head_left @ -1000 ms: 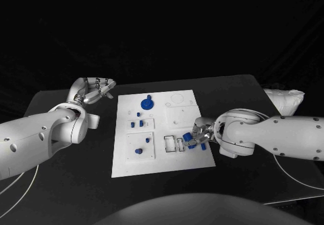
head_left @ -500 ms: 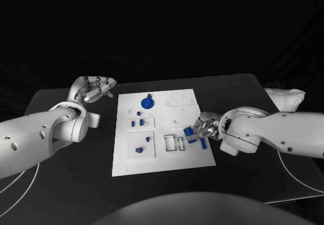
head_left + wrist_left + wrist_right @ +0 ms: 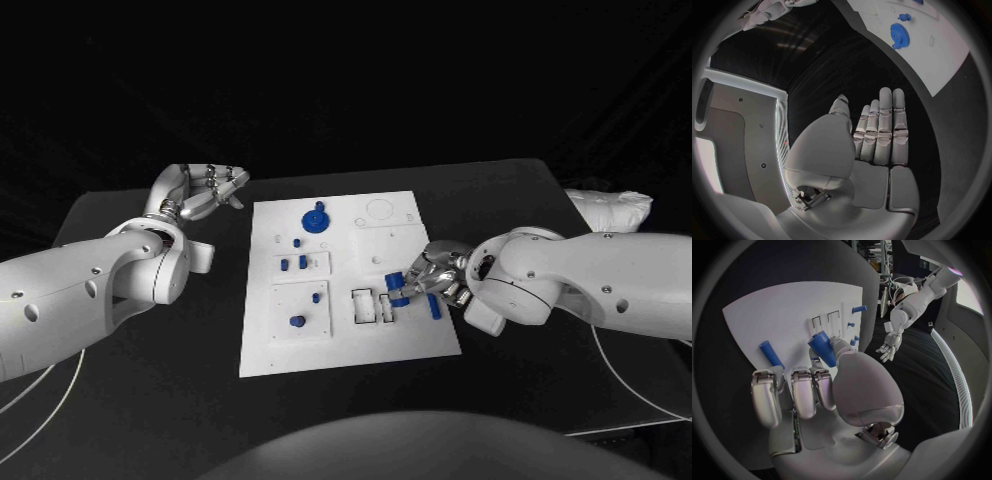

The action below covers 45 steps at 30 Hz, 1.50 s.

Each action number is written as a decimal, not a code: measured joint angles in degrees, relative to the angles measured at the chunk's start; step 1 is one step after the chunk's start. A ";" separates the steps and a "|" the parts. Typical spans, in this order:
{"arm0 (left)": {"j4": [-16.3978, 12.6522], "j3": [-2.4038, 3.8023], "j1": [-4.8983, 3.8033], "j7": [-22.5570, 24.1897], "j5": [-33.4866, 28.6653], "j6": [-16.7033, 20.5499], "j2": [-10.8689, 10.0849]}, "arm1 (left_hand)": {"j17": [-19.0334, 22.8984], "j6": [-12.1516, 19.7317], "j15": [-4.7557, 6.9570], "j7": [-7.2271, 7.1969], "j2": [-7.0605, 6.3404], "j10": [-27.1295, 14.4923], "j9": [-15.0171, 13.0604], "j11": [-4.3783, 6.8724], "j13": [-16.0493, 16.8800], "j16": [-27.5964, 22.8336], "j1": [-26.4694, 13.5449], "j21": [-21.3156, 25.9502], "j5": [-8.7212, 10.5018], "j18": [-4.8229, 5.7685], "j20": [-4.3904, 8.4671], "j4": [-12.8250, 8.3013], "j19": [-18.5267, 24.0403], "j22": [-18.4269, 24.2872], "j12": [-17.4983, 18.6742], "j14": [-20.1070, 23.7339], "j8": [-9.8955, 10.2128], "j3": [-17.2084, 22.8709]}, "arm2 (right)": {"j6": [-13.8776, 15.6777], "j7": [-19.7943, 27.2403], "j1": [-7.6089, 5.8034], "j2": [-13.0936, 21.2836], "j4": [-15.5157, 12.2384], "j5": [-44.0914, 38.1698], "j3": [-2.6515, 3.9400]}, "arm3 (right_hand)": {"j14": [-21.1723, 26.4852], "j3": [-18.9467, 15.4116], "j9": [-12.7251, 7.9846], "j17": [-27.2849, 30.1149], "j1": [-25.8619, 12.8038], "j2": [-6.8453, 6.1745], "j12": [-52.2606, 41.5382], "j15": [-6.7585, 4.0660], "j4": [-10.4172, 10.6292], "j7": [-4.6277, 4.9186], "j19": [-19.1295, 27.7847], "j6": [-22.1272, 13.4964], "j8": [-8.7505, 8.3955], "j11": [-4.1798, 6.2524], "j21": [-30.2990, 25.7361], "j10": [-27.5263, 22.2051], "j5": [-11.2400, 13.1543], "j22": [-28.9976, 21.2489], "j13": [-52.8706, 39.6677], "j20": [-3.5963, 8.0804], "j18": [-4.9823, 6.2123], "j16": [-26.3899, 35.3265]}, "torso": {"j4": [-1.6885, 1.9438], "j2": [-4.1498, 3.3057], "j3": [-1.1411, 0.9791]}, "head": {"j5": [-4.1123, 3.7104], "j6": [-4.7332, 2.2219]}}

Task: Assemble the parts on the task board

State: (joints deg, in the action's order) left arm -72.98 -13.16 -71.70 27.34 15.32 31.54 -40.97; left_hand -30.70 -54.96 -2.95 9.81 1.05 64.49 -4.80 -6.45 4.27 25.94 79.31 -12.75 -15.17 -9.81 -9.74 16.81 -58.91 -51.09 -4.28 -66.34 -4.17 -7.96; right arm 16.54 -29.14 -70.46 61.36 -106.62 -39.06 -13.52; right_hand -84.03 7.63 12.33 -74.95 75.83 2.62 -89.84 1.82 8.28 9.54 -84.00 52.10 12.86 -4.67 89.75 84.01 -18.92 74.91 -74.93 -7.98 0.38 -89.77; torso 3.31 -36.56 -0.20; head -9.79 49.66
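— At the near right of the task board (image 3: 346, 330), what is the right hand (image 3: 428, 283) doing?

— It pinches a short blue peg (image 3: 822, 350) between thumb and a finger, just over the two rectangular slots (image 3: 375, 305) cut into the white plate; it looks poised to seat the part there.

— And the loose blue piece (image 3: 771, 354) beside it?

— It lies flat on the board close to the fingers, apparently waiting its turn.

— Why is the left hand (image 3: 205, 188) off to the side?

— It hovers over the black desk (image 3: 188, 330) just past the board's far left corner, fingers straight and together, holding nothing, probably parked clear of the work. The blue gear (image 3: 899, 33) stands nearby on the board.
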 measured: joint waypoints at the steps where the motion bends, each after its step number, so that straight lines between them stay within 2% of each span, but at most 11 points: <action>1: 0.00 0.00 0.00 -0.01 0.00 0.00 0.00 | 0.00 0.00 0.00 0.00 0.00 0.00 0.00 0.00 0.00 0.00 0.00 0.00 0.00 0.00 0.00 0.00 0.00 0.00 0.00 0.00 0.00 0.00 | -0.04 0.38 -0.05 -0.17 0.09 1.30 0.00 | 0.00 0.00 -0.08 0.00 0.00 0.01 0.00 0.00 0.00 0.00 0.00 0.00 0.00 0.00 0.00 0.00 0.09 0.00 0.00 0.00 0.00 0.00 | 0.00 0.00 -0.01 | 0.02 -0.01; 9: -0.05 0.00 0.00 -0.04 0.00 0.00 -0.01 | 0.00 0.00 0.00 0.00 0.00 0.00 0.00 0.00 0.00 0.00 0.00 0.00 0.00 0.00 0.00 0.00 0.00 0.00 0.00 0.00 0.00 0.00 | -1.15 1.80 -0.22 -1.32 0.49 9.25 0.00 | 0.00 0.25 -0.39 0.00 -0.13 0.13 0.00 0.00 0.07 0.00 0.00 0.00 -0.24 0.00 0.00 0.00 0.33 0.00 0.01 0.00 0.00 0.00 | 0.05 0.00 0.01 | 0.19 -0.20; 15: -0.06 0.02 0.00 -0.08 0.00 0.01 -0.02 | -0.01 0.00 0.00 0.00 0.00 0.00 0.00 0.00 0.00 0.00 0.00 -0.01 0.00 0.00 0.00 -0.16 0.00 0.00 0.00 0.00 0.00 -0.16 | -2.92 1.63 -0.25 -2.11 1.21 13.40 0.00 | 0.00 1.14 -0.91 0.01 -1.47 1.26 0.00 0.00 0.19 0.31 0.00 0.30 -1.42 0.00 0.00 0.00 0.51 0.02 0.01 0.00 0.00 0.00 | 0.03 0.00 0.01 | 0.34 -0.12; 26: 0.00 -0.01 0.00 -0.14 0.02 0.00 0.07 | -0.01 0.00 0.00 0.00 0.00 0.00 0.00 0.00 0.00 0.00 0.00 -0.01 0.00 0.00 0.00 -0.16 0.00 -0.01 0.00 0.00 0.00 -0.16 | -5.65 0.16 -0.26 -3.87 2.11 16.84 0.00 | 0.00 2.28 -1.24 0.01 -2.89 0.84 0.00 0.00 -0.05 0.32 0.00 0.31 -1.72 -0.01 0.00 0.00 -0.15 0.04 0.01 0.00 0.00 0.00 | 0.01 0.00 0.00 | 0.40 -0.12; 36: 0.02 0.00 0.00 -0.19 0.03 -0.01 0.08 | -0.01 0.00 0.00 0.00 0.00 0.00 0.00 0.00 0.00 0.00 0.00 -0.01 0.00 0.00 0.00 -0.16 0.00 -0.01 0.00 0.00 0.00 -0.16 | -6.33 -1.22 -0.28 -4.85 2.99 17.45 -0.01 | 0.00 3.53 -1.41 0.02 -4.08 0.66 0.00 0.00 -0.85 0.62 0.00 0.61 -2.53 -0.02 0.00 0.00 -0.15 0.03 0.02 -0.01 0.00 0.00 | 0.00 -0.02 -0.02 | 0.35 -0.21; 43: 0.04 0.00 0.00 -0.20 0.04 -0.02 0.09 | -0.01 0.00 0.00 0.00 0.00 0.00 0.00 0.00 0.00 0.00 0.00 -0.02 0.00 0.00 0.00 -0.16 0.00 -0.01 0.00 0.00 0.00 -0.16 | -6.53 -1.96 -0.29 -5.80 3.46 16.79 0.01 | 0.00 3.57 -1.50 0.02 -4.44 0.29 0.00 0.00 -0.87 0.63 0.00 0.62 -2.60 -0.02 0.00 0.01 0.22 0.03 0.02 -0.01 0.00 0.00 | -0.01 -0.02 -0.02 | 0.22 -0.03; 45: 0.04 0.00 0.00 -0.21 0.04 -0.02 0.09 | -0.01 0.00 0.00 0.00 0.00 0.00 0.00 0.00 0.00 0.00 0.00 -0.02 0.00 -0.01 0.00 -0.16 0.00 -0.01 0.00 0.00 0.00 -0.16 | -6.57 -2.12 -0.32 -5.97 3.49 16.40 0.05 | 0.00 4.76 -1.51 0.02 -4.72 0.02 0.00 0.00 -2.07 0.63 0.00 0.63 -2.60 -0.02 0.00 0.01 0.33 0.03 0.02 -0.01 -0.01 0.00 | 0.00 -0.02 -0.02 | 0.25 0.04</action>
State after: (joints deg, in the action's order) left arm -72.94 -13.16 -71.70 27.13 15.36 31.52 -40.88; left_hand -30.71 -54.96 -2.95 9.81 1.05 64.49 -4.80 -6.45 4.27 25.94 79.30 -12.77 -15.17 -9.82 -9.74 16.65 -58.91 -51.10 -4.28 -66.34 -4.17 -8.12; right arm 9.97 -31.26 -70.78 55.39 -103.14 -22.66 -13.47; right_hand -84.03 12.40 10.82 -74.92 71.12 2.64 -89.84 1.83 6.21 10.17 -84.00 52.73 10.26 -4.68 89.75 84.01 -18.58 74.93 -74.91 -7.98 0.37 -89.77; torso 3.31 -36.58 -0.21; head -9.55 49.71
